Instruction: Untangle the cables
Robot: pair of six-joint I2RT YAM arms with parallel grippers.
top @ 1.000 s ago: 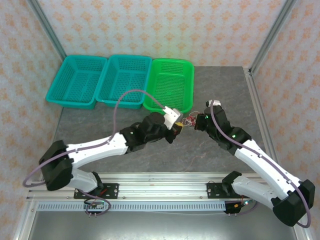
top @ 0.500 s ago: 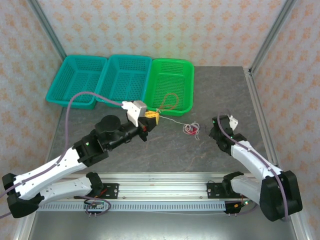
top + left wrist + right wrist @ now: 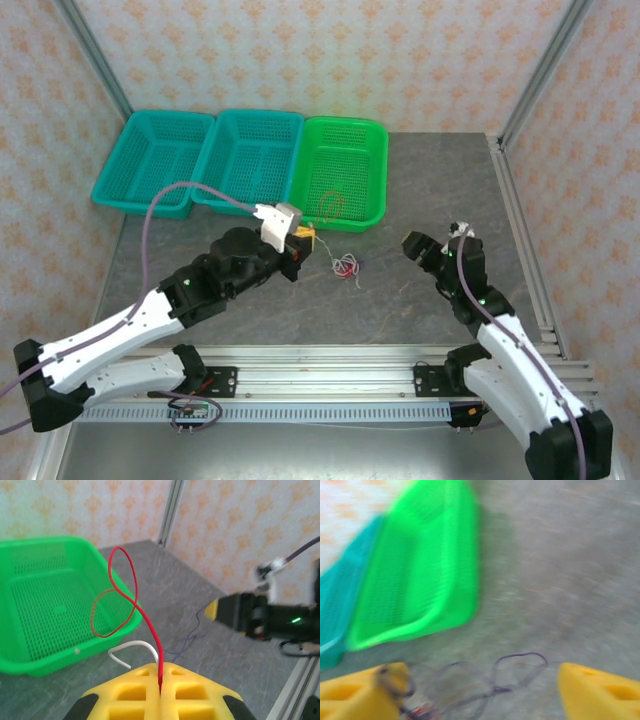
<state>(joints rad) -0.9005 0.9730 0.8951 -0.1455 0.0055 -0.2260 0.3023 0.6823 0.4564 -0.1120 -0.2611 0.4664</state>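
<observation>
The grey counter (image 3: pixel 430 190) carries three baskets in a row along its far edge: two teal baskets (image 3: pixel 155 160) (image 3: pixel 250 155) on the left and one green basket (image 3: pixel 345 170) on the right. Two arms reach in from the near edge, the left arm (image 3: pixel 150 310) angled toward the green basket and the right arm (image 3: pixel 500 320) toward the counter's middle.

The left end effector (image 3: pixel 305 240) hangs just before the green basket's near rim. The left wrist view shows its yellow fingers (image 3: pixel 125 695) pressed together, clamped on the red cable (image 3: pixel 135 605). This one strand runs straight up out of the closed jaws, away from the wrist, then curls into two stacked loops standing in front of the basket's rim and wall. From above, the loop shows as a small red ring (image 3: pixel 330 205) at the basket's near edge.

The right end effector (image 3: pixel 412 245) has its two yellow fingers (image 3: pixel 360 692) spread wide apart and holds nothing.

One white cable (image 3: pixel 132 647) curls sideways just beside the left fingertips. One thin dark cable (image 3: pixel 187 640) is in the air beyond them. The blurred right wrist view gives its looping shape (image 3: pixel 515 672), running left to right. From above, a small bundle (image 3: pixel 345 266) lies on the counter between the end effectors, its strands too fine to count.
</observation>
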